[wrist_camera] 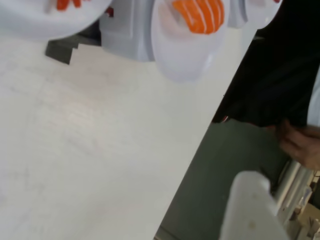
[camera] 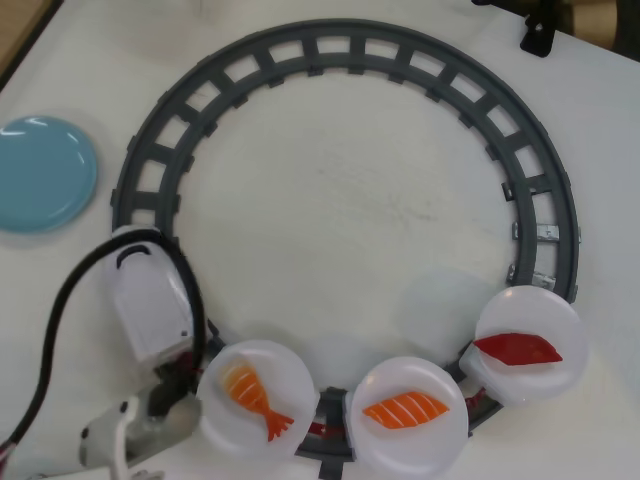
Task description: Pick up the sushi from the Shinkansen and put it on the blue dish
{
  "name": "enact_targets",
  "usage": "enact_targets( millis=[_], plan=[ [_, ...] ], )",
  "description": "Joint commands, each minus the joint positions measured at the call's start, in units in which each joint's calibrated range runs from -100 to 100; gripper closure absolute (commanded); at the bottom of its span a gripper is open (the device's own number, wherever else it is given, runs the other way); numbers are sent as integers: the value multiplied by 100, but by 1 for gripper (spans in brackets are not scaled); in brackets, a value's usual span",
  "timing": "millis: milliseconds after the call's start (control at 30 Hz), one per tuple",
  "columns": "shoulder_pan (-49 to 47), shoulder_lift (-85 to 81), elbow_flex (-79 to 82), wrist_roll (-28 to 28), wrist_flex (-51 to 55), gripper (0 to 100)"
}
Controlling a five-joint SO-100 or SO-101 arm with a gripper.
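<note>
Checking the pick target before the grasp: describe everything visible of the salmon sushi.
The sushi is a small glossy plastic-looking piece, an orange slab with thin pale diagonal stripes. It lies flat near the centre of the middle white plate on the Shinkansen, pointing across the overhead view. Nothing but that plate touches it. The wrist view shows it at the top edge, partly cropped.

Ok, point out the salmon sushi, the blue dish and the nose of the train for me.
sushi (camera: 406, 409), overhead view, middle of the striped orange slab.
blue dish (camera: 40, 172), overhead view, centre of the plate.
Shinkansen (camera: 146, 292), overhead view, roof of the nose car.
</note>
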Motion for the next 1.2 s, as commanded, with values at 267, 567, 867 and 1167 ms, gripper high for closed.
enact_targets(
  millis=[267, 567, 867, 1167],
  plan=[
    [24, 1509, 377, -13, -1136, 79],
    [-522, 2023, 106, -8, -584, 80],
    [-733, 2115, 16, -13, -720, 80],
    [-795, 2363, 88, -8, -898, 79]
  ],
)
